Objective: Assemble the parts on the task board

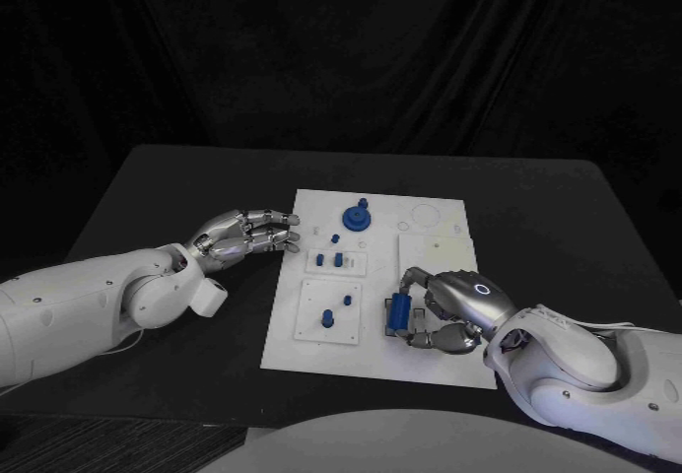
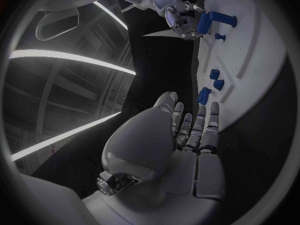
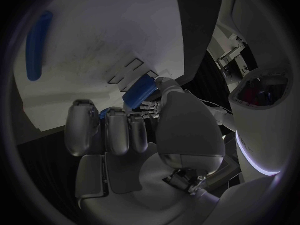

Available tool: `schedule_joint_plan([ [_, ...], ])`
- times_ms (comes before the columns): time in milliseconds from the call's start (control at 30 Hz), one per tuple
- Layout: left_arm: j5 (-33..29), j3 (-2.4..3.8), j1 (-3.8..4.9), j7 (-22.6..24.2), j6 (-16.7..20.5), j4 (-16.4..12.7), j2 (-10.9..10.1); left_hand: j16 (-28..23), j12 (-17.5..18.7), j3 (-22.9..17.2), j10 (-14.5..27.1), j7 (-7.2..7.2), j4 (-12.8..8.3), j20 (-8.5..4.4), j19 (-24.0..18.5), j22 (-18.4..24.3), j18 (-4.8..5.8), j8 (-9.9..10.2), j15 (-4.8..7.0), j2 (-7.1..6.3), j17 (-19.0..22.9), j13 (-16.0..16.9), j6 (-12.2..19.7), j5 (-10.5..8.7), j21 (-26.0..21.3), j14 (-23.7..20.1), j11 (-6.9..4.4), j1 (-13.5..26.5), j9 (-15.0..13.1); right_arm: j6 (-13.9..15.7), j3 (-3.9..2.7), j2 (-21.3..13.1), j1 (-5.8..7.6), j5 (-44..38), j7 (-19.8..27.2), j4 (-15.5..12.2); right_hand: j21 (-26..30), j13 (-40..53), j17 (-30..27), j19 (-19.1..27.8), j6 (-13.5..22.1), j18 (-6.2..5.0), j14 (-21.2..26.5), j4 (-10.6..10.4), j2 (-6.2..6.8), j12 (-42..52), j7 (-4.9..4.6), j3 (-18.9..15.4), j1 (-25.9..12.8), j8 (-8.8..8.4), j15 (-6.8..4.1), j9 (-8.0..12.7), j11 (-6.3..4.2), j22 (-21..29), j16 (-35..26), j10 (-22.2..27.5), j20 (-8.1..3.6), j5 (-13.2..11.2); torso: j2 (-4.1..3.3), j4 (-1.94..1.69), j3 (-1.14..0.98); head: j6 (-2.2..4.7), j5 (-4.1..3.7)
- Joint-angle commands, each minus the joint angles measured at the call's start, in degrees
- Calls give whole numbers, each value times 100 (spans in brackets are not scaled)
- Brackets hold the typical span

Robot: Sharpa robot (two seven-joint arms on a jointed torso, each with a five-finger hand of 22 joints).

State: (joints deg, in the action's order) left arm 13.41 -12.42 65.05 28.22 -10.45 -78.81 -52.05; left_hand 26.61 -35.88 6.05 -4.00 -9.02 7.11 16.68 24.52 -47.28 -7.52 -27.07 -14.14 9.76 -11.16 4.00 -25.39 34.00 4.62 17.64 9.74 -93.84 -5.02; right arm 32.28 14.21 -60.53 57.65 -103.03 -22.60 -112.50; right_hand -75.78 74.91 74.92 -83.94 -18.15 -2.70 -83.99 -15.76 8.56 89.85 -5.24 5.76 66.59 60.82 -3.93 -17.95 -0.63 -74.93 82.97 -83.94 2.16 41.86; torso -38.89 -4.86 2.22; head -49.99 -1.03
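1. Where the right hand (image 1: 443,317) rests on the near right part of the task board (image 1: 427,365), we see its fingers curled around a blue cylinder (image 1: 399,314), gripping it just above the white plate.
2. The left hand (image 1: 249,236) hovers at the board's left edge; its fingers are bent inward and apart, and we see nothing between them.
3. We count one round blue disc lying near the board's far middle, two small blue pieces (image 1: 335,260) side by side in the centre recess, and two more (image 1: 335,310) on the near left panel.
4. One tiny blue peg (image 1: 334,237) sits between the round disc and the pair.
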Motion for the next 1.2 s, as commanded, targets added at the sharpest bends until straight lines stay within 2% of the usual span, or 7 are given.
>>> schedule_joint_plan([
  [33,-36,5,-10,29,-87,-9,6,21,-27,-44,7,-122,4,-16,42,7,113,35,-13,20,5,8,-38,22,26,10,44,24,7,190,-1,-23,-14,61,62,-33,-1,1509,323,-87,-92,-47,-348,-90,-69,15,45,292,-30,-76,-52,-333,-25,-1089,4,-606,-31,342,-1,3,0,-1,6],
  [133,-36,5,-11,25,-88,-8,5,21,-27,-44,7,-122,4,-16,42,7,113,35,-13,20,5,8,-38,22,26,10,44,24,7,202,-1,-39,-14,67,69,-38,-2,1509,328,-88,-99,-47,-349,-91,-43,15,40,459,-63,-154,-57,-272,-26,-1090,7,-606,-33,726,0,1,0,-1,10],
  [233,-36,5,-12,21,-92,-7,7,21,-27,-44,7,-122,4,-16,42,7,113,35,-13,20,5,8,-38,22,26,10,44,24,7,198,-1,-48,-14,70,76,-43,-4,1509,326,-89,-103,-46,-348,-87,3,15,33,602,-89,-224,-56,-217,-24,-1090,6,-606,-33,957,1,3,-1,-1,7],
  [567,-36,5,-14,15,-96,-8,0,24,-39,-48,4,-122,-1,-16,43,8,116,38,-16,19,5,10,-39,21,27,14,47,27,8,55,-1,-85,-14,73,106,-108,-23,1498,330,-95,-94,-42,-350,-78,139,7,25,841,-72,-379,-57,-104,-25,-1096,10,-598,-35,1319,-4,2,-3,-1,10],
  [800,-36,5,-16,17,-97,-10,-11,24,-39,-48,4,-122,-1,-16,43,8,116,38,-16,19,5,10,-39,21,27,14,47,27,8,-118,-1,-122,-29,74,37,-229,-26,1485,333,-96,-95,-42,-350,-87,179,-3,22,888,-112,-423,-56,-73,-22,-1096,11,-589,-34,1419,-2,0,0,-1,2],
  [1200,-36,5,-20,18,-103,-11,-15,24,-39,-48,4,-122,-1,-16,43,8,116,38,-16,19,5,10,-39,21,27,14,47,27,8,-362,-1,-139,-54,74,-160,-300,-10,1483,324,-90,-158,-45,-349,-93,187,-4,12,902,-295,-479,-45,-28,-9,-1091,6,-588,-27,1309,4,2,-2,-1,-7],
])
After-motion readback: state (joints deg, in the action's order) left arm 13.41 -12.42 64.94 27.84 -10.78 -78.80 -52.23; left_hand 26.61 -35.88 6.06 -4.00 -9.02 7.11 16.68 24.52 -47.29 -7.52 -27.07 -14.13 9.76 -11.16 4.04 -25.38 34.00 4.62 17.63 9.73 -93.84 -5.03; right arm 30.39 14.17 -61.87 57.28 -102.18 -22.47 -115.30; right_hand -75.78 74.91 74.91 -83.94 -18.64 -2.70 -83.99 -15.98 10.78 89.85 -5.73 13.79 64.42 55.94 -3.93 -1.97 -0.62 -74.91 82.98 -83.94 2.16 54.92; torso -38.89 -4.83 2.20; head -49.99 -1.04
